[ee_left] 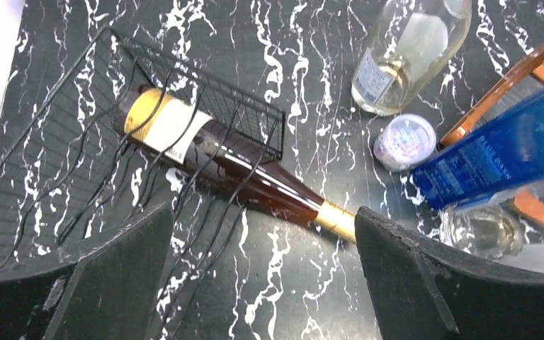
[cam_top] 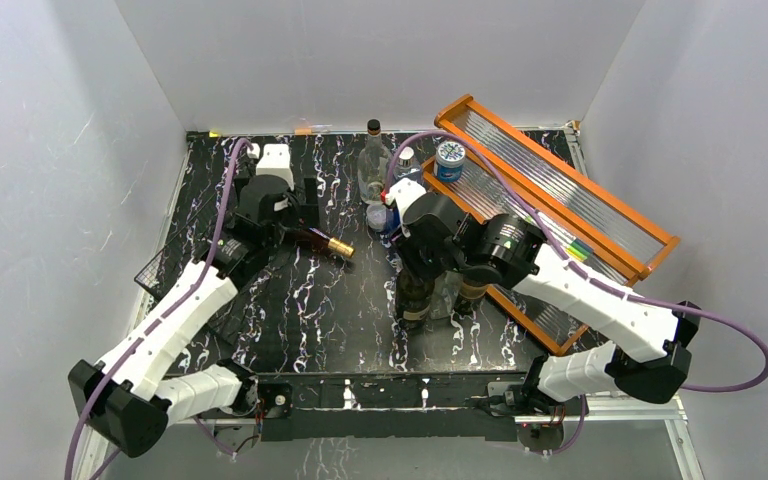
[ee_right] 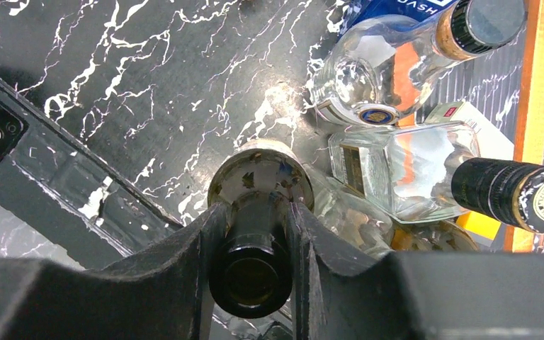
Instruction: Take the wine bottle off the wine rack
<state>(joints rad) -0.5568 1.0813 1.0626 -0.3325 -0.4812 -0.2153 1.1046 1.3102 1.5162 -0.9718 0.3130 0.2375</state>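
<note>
The wine bottle (ee_left: pixel 212 152) lies on its side in the wine rack (ee_left: pixel 234 103), at the left part of the desk (ee_left: pixel 290 290). Its labelled body rests among the black wires. Its neck with the gold foil (ee_left: pixel 336 219) comes out of the rack and points to the middle of the desk. So the long axis goes from the rack toward the robot's right, a little toward the near edge, and it seems almost flat. The left claw (ee_left: pixel 263 212) hangs directly over this bottle with its 2 fingers wide apart and holds nothing. In the left wrist view the bottle crosses the gap on a diagonal, the foil end is close to the finger on the right side of that view, and the body is under wires of the rack. I judge that the free neck part, outside the wires, is the place where a grasp is possible. I also judge that the bottle must slide out along its own axis, neck first, because wires pass over the body. The right claw (ee_right: pixel 255 234) is well apart from the rack. It is closed on the neck of 1 dark bottle (ee_right: pixel 251 283), which stands upright beside other glass bottles, so the left arm is clearly the nearer one.
</note>
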